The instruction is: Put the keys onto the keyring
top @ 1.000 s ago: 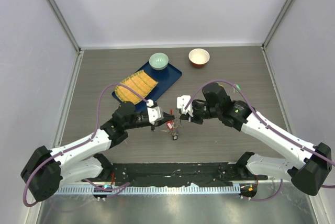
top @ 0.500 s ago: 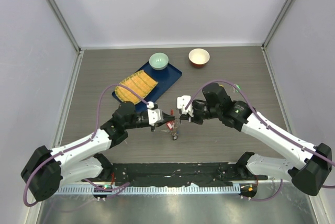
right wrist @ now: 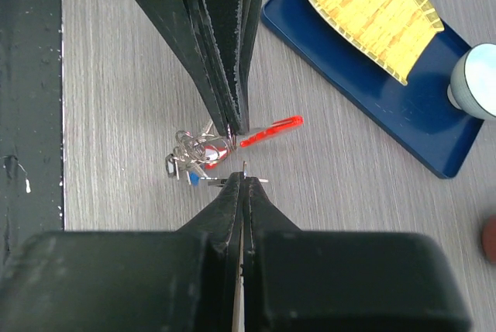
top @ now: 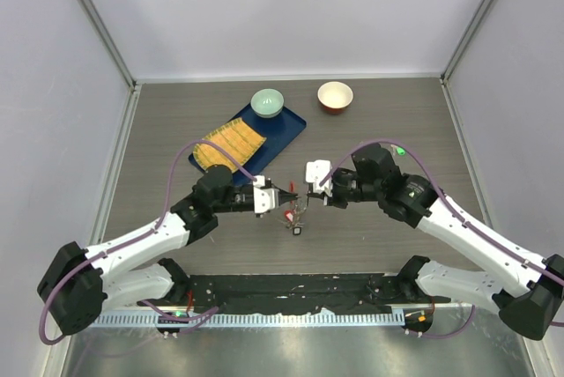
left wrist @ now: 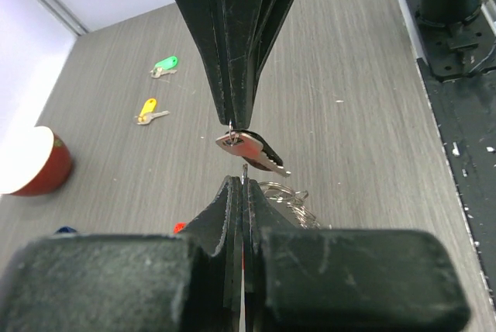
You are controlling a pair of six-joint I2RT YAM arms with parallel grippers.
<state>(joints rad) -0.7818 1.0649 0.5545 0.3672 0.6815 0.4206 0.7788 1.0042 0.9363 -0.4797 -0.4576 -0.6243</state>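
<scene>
Left pincer [top: 292, 198] gripping silver keyring [right wrist: 201, 148], red oval loop [right wrist: 271, 130]

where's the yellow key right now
In the left wrist view the yellow key lies on the table at upper left, just below the green key.

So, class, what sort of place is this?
Probably a robotics test cell: left arm and right arm bolted to a table, plain white walls boxing it in, props like a tray and bowl.
</scene>
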